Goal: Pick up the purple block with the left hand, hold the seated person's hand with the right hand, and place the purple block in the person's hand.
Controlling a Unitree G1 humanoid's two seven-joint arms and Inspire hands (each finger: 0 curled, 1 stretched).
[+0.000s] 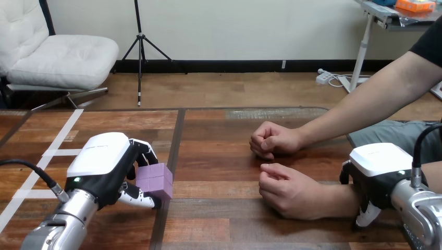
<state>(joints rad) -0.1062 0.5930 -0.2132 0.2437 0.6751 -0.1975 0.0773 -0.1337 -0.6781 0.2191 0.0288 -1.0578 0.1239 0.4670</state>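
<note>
The purple block is held just above the wooden table at the left. My left hand is wrapped round it, fingers curled over its top and thumb against its lower side. The person's arms reach in from the right. Both of their hands lie on the table as loose fists: one farther back, one nearer. My right hand sits back-up at the nearer arm's wrist, touching or just over it. Whether it grips the wrist is hidden from me.
White tape lines cross the table's left part. A dark seam runs down the tabletop just right of the block. Bare wood lies between the block and the person's fists.
</note>
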